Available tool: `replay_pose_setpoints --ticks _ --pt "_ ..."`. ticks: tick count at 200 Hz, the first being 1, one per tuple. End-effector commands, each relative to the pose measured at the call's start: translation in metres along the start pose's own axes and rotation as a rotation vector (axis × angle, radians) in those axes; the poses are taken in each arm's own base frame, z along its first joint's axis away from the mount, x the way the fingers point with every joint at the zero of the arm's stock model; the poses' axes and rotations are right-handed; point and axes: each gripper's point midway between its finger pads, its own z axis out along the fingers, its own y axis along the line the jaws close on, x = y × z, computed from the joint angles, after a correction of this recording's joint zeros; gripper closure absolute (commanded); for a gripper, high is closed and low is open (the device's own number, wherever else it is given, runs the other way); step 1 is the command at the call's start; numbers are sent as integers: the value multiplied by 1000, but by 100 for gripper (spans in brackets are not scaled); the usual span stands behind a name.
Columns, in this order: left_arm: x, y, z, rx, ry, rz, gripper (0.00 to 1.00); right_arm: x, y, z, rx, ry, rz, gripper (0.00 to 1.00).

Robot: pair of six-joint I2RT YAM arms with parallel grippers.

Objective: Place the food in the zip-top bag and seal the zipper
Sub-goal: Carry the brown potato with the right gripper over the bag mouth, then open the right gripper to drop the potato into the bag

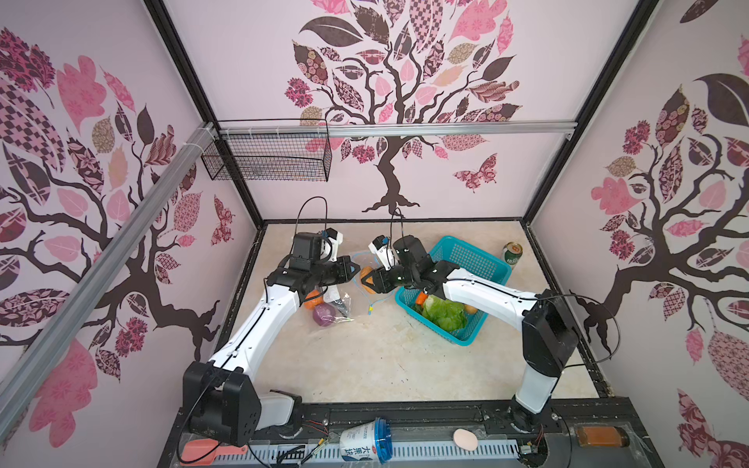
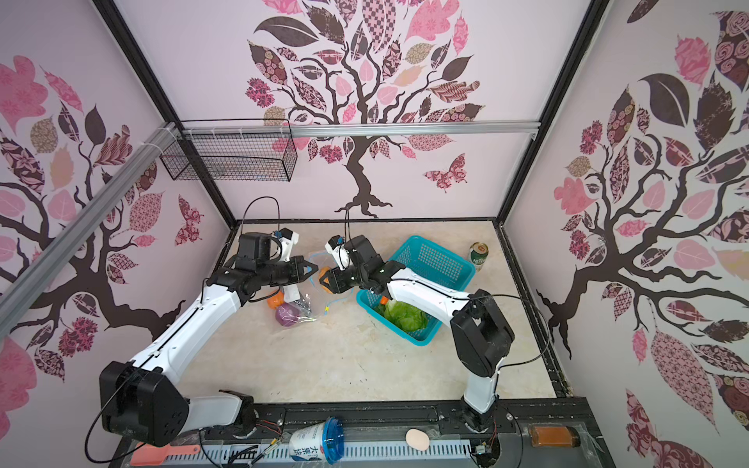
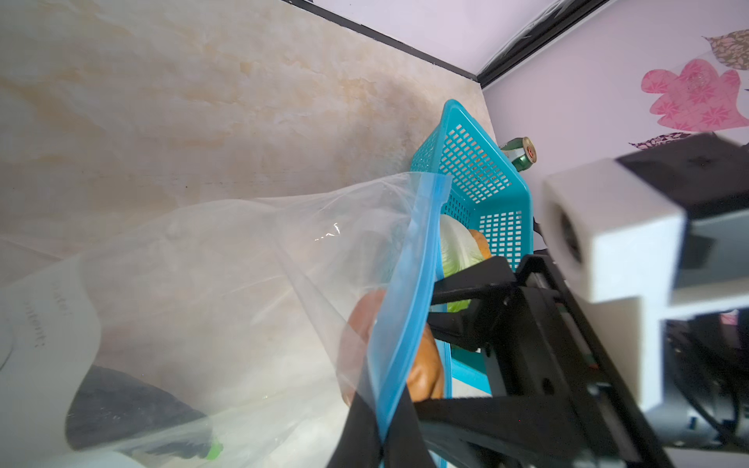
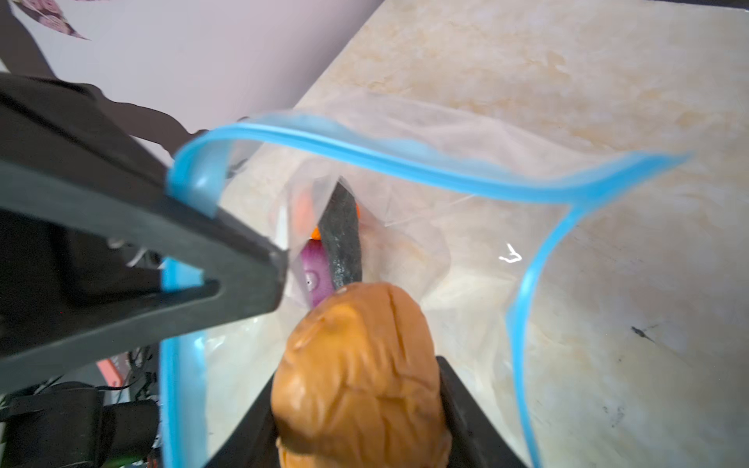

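Pinches blue zipper strip [image 3: 409, 283] of clear crinkly zip-top bag [image 3: 243, 263] tight in left gripper [image 1: 356, 268]; clasps tan potato [image 4: 360, 377] at mouth in right gripper [image 1: 369, 283]; purple onion [image 1: 324, 315] bagged; leafy green cabbage [image 1: 444, 314], sealing pending.

teal basket [image 1: 478, 259], purple onion [image 1: 324, 315], tan potato [image 4: 360, 381]

Top views look down; wrist views hug the bag [image 3: 227, 283].

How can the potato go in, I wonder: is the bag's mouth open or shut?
Open: on the bag, the zipper spreads in a wide loop, the left gripper pinching one lip, the potato at the mouth.
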Motion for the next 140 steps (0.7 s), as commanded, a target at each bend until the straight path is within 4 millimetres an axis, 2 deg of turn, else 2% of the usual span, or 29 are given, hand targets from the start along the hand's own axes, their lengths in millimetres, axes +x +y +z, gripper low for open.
replay_pose_setpoints --ticks 1,21,35,71,111,140 --pt "1 -7 -4 28 -8 20 100 8 -12 11 84 11 -26 59" --pt "2 -6 -3 27 -6 17 100 14 -16 14 102 23 -25 55" --pt "2 -5 -2 25 -5 16 100 16 -15 14 98 25 -26 47" --pt "3 -3 1 19 3 11 100 5 -2 4 51 -8 -24 28" --pt "4 0 2 8 6 9 100 -14 11 -20 30 -77 -35 25" --pt "4 0 2 8 4 10 100 -27 10 -44 67 -126 -36 24"
